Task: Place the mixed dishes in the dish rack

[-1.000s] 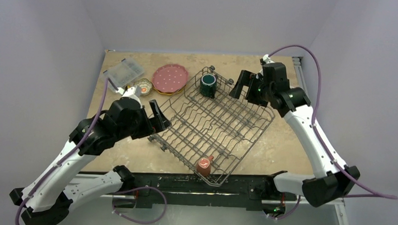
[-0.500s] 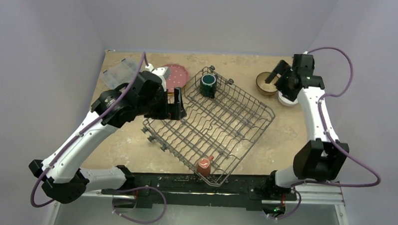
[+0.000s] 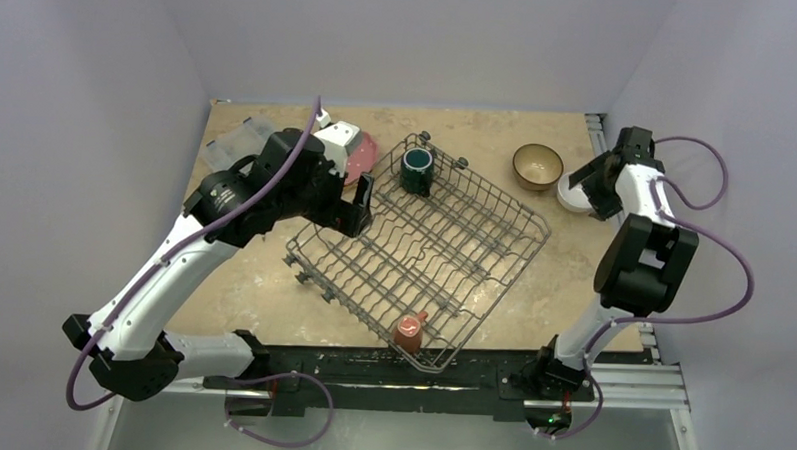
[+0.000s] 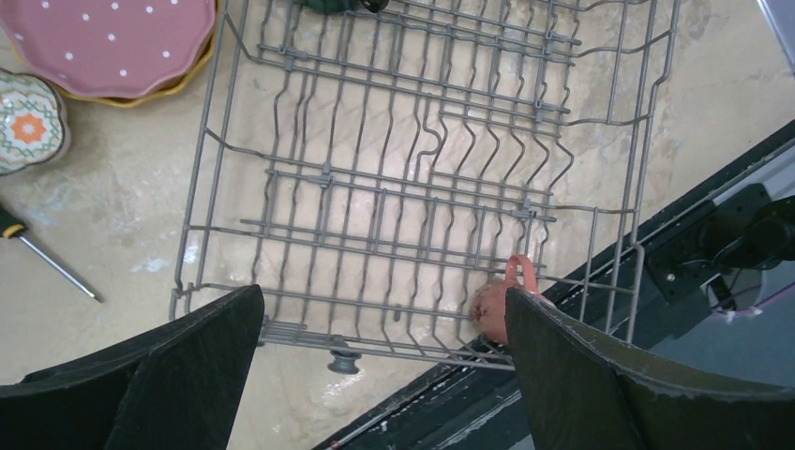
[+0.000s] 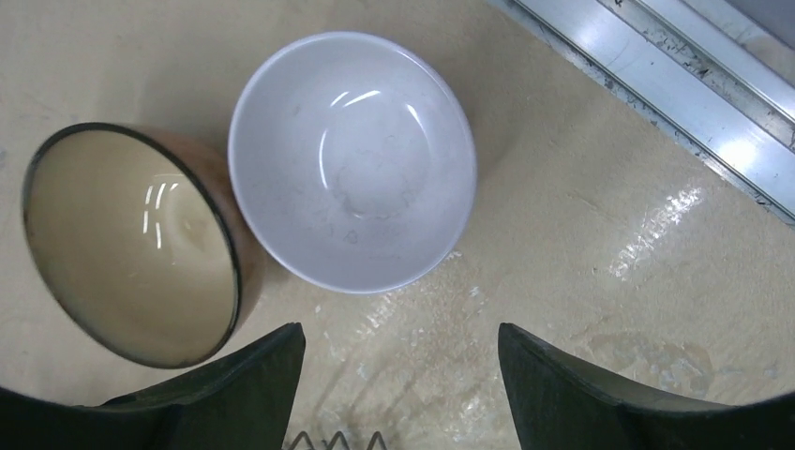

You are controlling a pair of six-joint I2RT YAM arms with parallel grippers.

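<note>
The dish rack [image 3: 424,251] sits mid-frame from above, one mug [image 3: 416,171] in its top corner, a second mug [image 3: 410,330] in its bottom corner. Under my right wrist, the centre bowl [image 5: 352,159] lies just right of the left bowl [image 5: 131,244]; stacked plates [image 4: 108,42] lie upper left of the rack.

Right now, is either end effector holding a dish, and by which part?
Nothing is held. The left end effector hangs open above the dish rack, the right end effector open above the white bowl.

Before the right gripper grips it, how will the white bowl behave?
The white bowl looks glossy, so its rim may slip. It seems rigid ceramic, probably breakable. Pushed sideways, it would likely knock the brown bowl beside it.
</note>
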